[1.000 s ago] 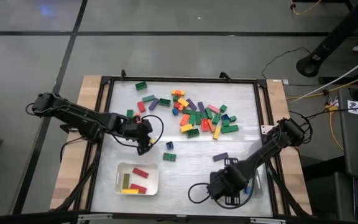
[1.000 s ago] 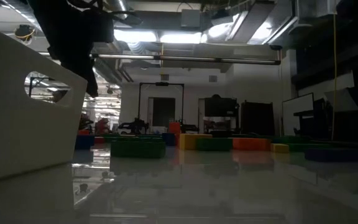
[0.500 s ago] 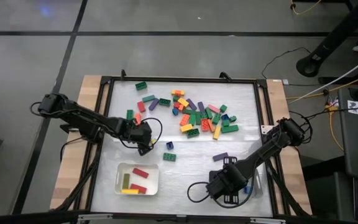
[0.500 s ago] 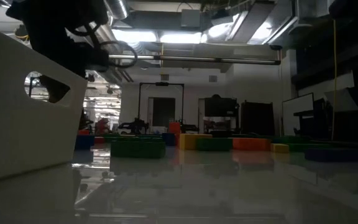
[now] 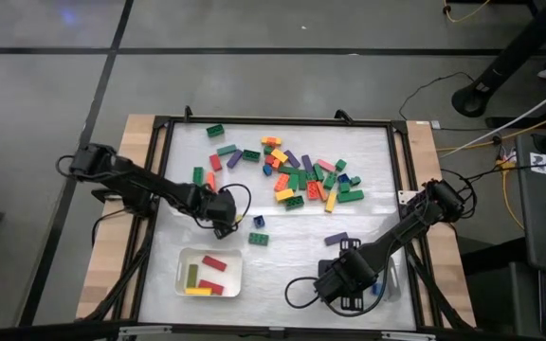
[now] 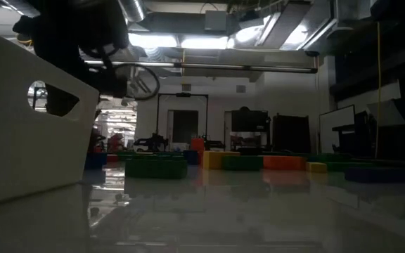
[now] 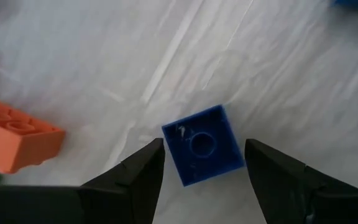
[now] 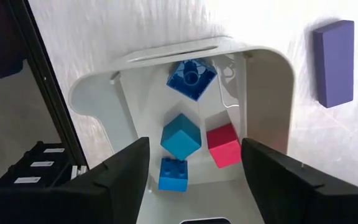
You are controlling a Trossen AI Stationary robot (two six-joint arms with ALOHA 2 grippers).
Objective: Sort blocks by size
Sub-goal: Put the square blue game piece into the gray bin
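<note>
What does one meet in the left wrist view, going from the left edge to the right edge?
orange block → left finger of the left gripper → small blue block between the open fingers → right finger

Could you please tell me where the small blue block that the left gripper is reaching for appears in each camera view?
High view: the small blue block lies just right of the left gripper, above a green block.
Low view: cannot be made out.
Left wrist view: the block sits between the open fingers.
Right wrist view: not in it.
Shared landmark: the left gripper itself.
</note>
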